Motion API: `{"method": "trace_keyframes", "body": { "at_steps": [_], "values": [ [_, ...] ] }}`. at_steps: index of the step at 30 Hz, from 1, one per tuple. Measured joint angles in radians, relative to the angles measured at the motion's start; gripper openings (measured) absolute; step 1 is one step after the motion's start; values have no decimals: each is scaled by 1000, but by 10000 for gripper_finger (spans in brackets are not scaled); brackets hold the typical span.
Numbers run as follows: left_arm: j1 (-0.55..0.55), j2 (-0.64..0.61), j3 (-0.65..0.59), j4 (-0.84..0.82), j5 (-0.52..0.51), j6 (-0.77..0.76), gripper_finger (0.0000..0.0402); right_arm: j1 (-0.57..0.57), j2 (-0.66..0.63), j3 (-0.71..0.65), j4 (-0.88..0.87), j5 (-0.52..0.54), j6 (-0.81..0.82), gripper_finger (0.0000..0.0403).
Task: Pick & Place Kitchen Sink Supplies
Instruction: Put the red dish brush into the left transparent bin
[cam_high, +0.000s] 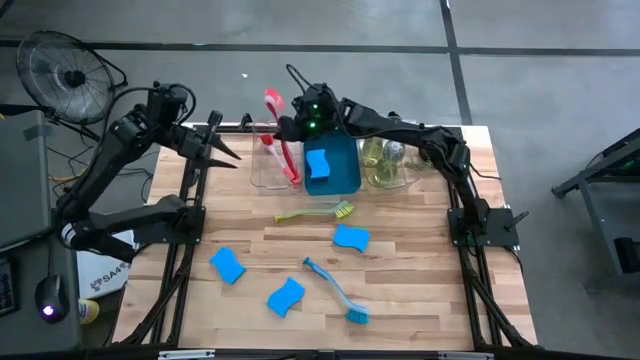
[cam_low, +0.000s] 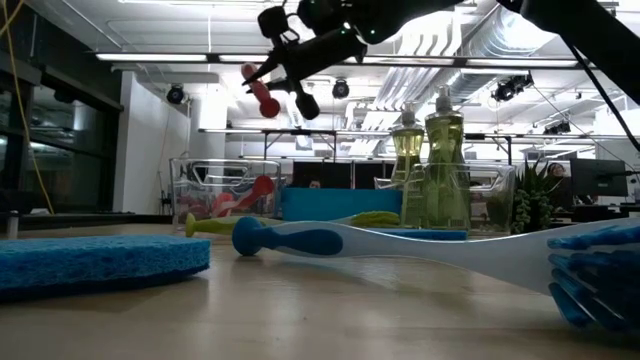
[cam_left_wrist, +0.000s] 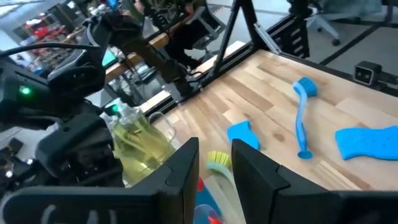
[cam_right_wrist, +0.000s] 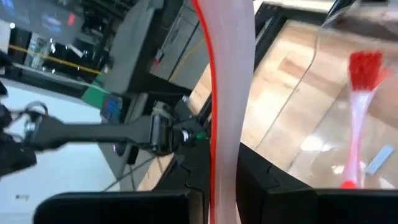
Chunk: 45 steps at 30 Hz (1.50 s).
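the right gripper hangs above the clear tray at about 11 o'clock on the table, its fingers clamped on the handle of a pink dish brush. in the right wrist view that handle runs straight up between the two fingers, and a second pink brush already lies inside the tray below.

this looks like the placing step: the held brush is over its tray but not yet lowered or released. the next move calls for bringing it down inside the tray walls, clear of the brush already there, then parting the fingers.

the left gripper waits at about 10 o'clock, just off the tray's left side, its fingers a little apart and holding nothing.

one blue sponge sits in the blue bin at 12 o'clock, and two pump bottles stand in the tray at 1 o'clock. left on the table: a yellow-green brush near the centre, a teal brush toward 6 o'clock, and three sponges scattered from just right of centre round to 8 o'clock.
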Motion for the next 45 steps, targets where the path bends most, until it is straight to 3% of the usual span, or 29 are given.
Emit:
{"method": "trace_keyframes", "body": {
  "at_steps": [8, 20, 35, 45],
  "values": [
    [85, -19, -14, 40, 119, 2, 92, 2, 1, -1, 75, 24, 21, 37],
    [83, -19, -14, 178, 155, -79, 92, 17, 9, -1, 129, 67, -9, 37],
    [83, -15, -14, 199, 158, -132, 92, 15, 91, -2, 42, 29, -43, 37],
    [82, 15, -14, 196, 72, -139, 92, 16, 101, -2, 60, 30, -87, 37]
  ]
}}
